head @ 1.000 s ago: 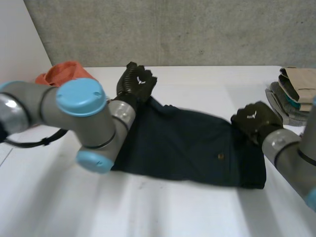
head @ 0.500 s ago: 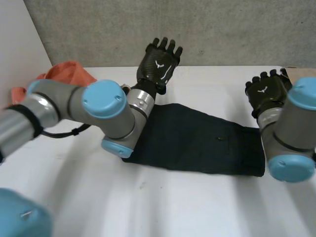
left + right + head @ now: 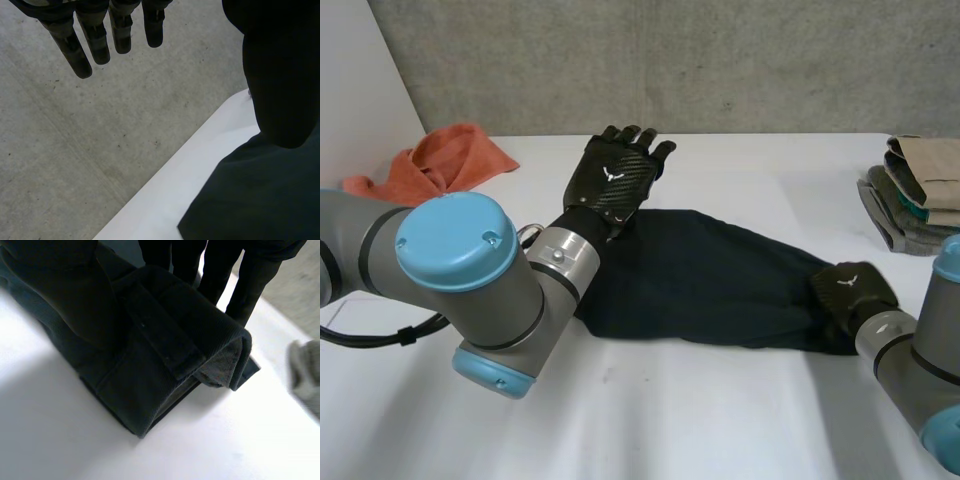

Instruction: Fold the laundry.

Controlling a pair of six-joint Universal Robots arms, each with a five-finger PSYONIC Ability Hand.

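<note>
Left robot hand, head view: the left robot hand (image 3: 613, 182) hangs above the far left end of the dark garment (image 3: 720, 285), fingers straight, nothing in it.
Right robot hand, head view: the right robot hand (image 3: 853, 290) sits on the garment's right end, low at the counter (image 3: 650, 420).
Garment, head view: it lies stretched across the middle of the counter as 1 long band. The orange cloth (image 3: 430, 160) and the folded stack (image 3: 915, 190) lie well apart from it.
Left wrist view: fingers (image 3: 95, 40) are straight and spread out past the counter's far edge. The garment's end lies beneath the thumb, ungrasped.
Right wrist view: thumb on top and fingers (image 3: 250, 280) behind pinch a thick doubled hem of the garment.
Handling: it looks soft and limp, a fairly heavy weave in several layers, so it will likely sag and drag rather than slide.
Hold: probably best at the 2 end corners, taking all layers together.
</note>
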